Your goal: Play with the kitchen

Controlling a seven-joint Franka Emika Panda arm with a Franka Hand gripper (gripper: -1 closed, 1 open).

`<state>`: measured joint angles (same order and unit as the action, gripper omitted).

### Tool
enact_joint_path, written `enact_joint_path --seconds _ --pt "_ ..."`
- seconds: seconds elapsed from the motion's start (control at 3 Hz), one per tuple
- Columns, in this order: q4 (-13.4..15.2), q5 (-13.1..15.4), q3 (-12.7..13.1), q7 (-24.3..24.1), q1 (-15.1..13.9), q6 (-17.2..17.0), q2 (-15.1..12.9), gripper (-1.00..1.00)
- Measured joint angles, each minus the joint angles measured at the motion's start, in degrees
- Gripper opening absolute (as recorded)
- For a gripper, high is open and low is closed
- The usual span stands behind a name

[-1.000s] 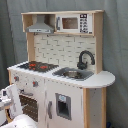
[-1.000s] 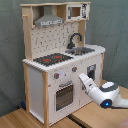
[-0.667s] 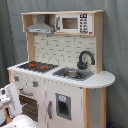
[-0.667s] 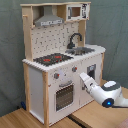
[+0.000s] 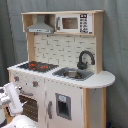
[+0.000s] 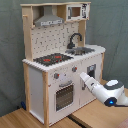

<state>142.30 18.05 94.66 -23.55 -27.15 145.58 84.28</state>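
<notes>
Kitchen (image 6: 60, 65) filled frame centre in both exterior views, on the table (image 6: 95, 117): rigid, heavy; best taken by oven door handle (image 6: 65, 84). Gripper (image 6: 84, 77) state: cannot tell.

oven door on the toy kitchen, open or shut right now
Shut. In the second exterior view the oven door sits flush with the white front of the kitchen, no gap around it; the arm's end is just beside it.

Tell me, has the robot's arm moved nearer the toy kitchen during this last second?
No. In the second exterior view the arm has barely moved, its tip still just beside the oven door of the kitchen.
</notes>
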Motion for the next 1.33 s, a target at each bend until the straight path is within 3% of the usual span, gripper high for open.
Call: enact_joint_path --seconds 0.67,1.0,1.33 --pt "0.4 3.5 -0.2 11.8 0.5 1.3 0.0 1.00" --pt "0.3 6.5 -0.9 18.7 0.7 2.6 0.1 1.00" --pt "-0.4 8.9 -2.7 24.7 1.2 4.3 0.2 1.00"
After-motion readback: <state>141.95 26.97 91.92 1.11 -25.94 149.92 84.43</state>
